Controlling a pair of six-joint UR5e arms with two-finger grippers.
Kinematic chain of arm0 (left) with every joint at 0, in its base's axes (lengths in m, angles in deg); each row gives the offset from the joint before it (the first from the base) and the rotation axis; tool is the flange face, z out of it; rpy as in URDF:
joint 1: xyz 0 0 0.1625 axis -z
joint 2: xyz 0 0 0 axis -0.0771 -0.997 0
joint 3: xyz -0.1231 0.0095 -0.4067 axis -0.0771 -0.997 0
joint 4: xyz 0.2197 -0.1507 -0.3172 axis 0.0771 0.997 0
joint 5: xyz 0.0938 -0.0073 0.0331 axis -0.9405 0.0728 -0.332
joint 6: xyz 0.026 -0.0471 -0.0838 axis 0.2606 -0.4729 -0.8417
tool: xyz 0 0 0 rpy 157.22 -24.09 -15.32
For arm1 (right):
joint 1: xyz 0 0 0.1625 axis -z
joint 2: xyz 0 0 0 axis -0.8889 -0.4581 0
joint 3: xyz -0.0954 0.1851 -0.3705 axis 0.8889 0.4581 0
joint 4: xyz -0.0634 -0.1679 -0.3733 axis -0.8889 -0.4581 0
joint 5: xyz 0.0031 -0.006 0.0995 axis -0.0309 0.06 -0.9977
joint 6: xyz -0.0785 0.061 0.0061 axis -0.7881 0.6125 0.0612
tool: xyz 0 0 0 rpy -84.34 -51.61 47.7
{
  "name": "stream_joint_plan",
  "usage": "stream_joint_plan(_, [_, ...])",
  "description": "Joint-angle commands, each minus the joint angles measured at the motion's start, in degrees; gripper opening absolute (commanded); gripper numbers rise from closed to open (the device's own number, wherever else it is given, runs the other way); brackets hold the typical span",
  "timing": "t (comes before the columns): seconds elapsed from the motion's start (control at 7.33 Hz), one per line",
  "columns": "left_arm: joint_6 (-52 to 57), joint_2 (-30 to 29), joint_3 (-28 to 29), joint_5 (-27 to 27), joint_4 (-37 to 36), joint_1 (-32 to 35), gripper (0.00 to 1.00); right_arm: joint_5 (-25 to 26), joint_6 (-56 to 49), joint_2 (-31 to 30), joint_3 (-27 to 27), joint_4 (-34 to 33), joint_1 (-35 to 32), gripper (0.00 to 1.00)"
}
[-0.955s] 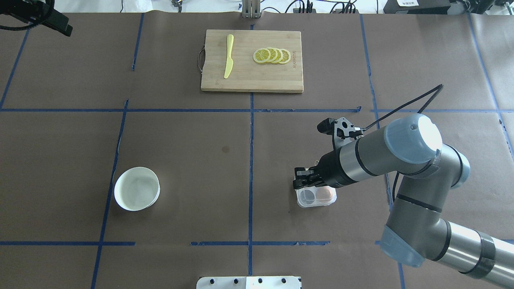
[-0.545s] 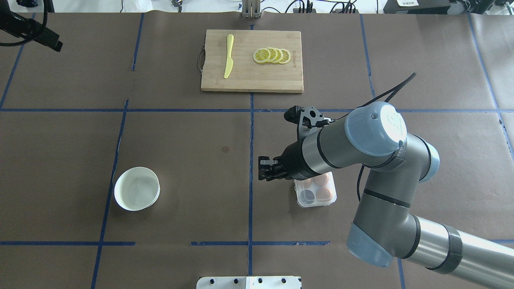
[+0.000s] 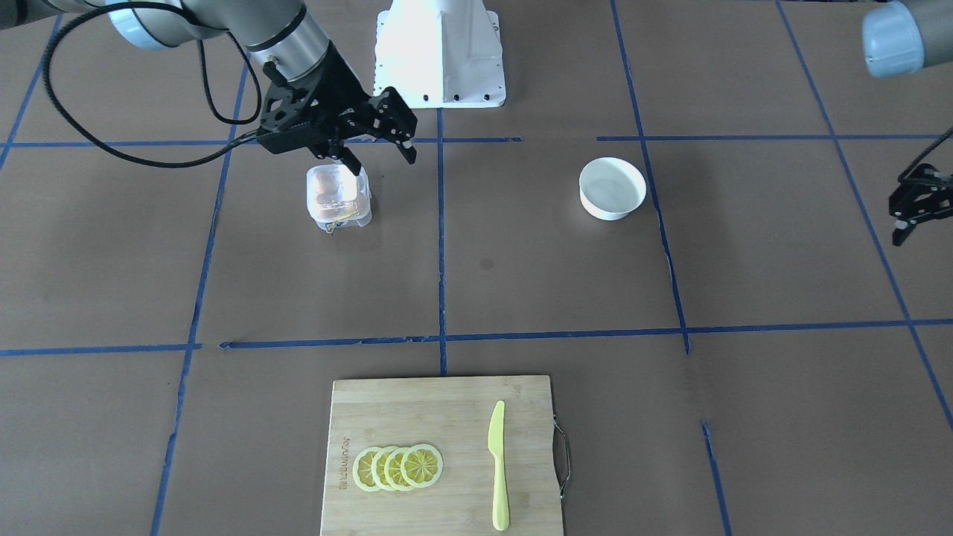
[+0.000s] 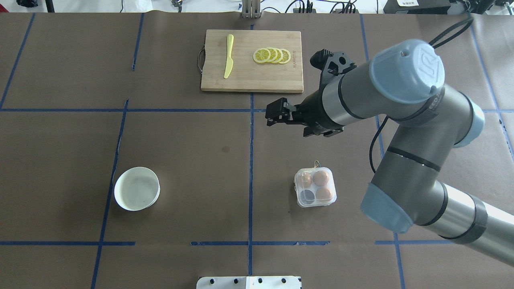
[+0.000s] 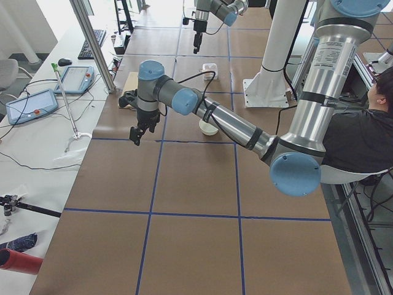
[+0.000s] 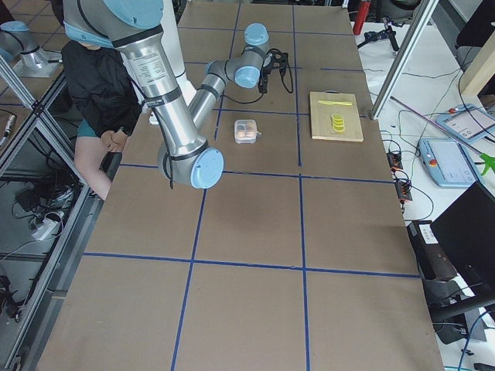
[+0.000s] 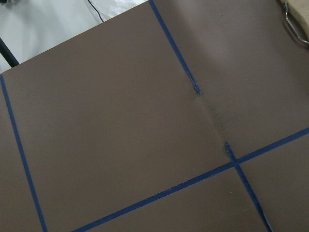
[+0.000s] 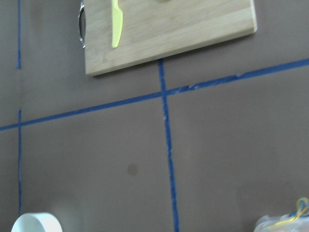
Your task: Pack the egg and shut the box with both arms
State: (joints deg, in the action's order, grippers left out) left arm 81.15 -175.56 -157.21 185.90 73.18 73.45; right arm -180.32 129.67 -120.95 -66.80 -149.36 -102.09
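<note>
The clear box [image 4: 315, 188] stands right of centre with its lid down and a yellow bit [image 4: 316, 163] at its far edge. Three tan eggs [image 4: 321, 178] lie in three cells; the near-left cell [image 4: 308, 195] is empty. The box also shows in the front view [image 3: 339, 197] and the right wrist view [image 8: 285, 223]. My right gripper [image 4: 270, 116] is open and empty, raised above the table, beyond and to the left of the box; it also shows in the front view [image 3: 381, 160]. My left gripper [image 3: 904, 223] hangs far off at the table's left side, empty; its jaws are open.
A white bowl [image 4: 137, 188] sits at the near left. A wooden cutting board [image 4: 252, 76] at the far centre carries a yellow knife [image 4: 228, 56] and lemon slices [image 4: 272, 55]. Blue tape lines cross the brown table cover.
My right gripper has lifted off the box and swung left, then toward the far side, leaving the box where it stood. My left gripper has drawn out of the overhead view.
</note>
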Motion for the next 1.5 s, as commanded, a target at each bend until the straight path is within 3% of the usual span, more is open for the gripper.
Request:
stream_joint_plan(0.0, [6.5,5.3,2.4,2.0,3.8,5.8,1.00,-6.5,-21.6,-1.7,-1.1,-14.4,-12.5,1.00])
stream_joint_plan(0.27, [6.8,11.9,2.6,2.1,11.6,7.9,1.00,-10.8,-49.1,-8.9,-1.0,-21.8,-23.1,1.00])
stream_joint_plan(0.55, [6.4,13.8,3.5,4.2,11.8,7.8,1.00,-10.7,-72.7,-20.2,0.0,-22.5,-33.2,1.00])
stream_joint_plan(0.82, [6.7,13.8,5.5,5.1,11.8,8.0,1.00,-13.8,-76.2,-28.5,3.3,-22.4,-41.1,1.00])
stream_joint_plan(1.09, [6.7,13.8,7.3,5.6,11.8,8.0,1.00,-15.1,-82.8,-29.5,12.8,-14.5,-47.5,1.00])
stream_joint_plan(1.36, [6.6,13.7,9.1,7.3,9.8,7.9,1.00,-14.0,-83.4,-30.9,14.1,-13.3,-47.5,1.00])
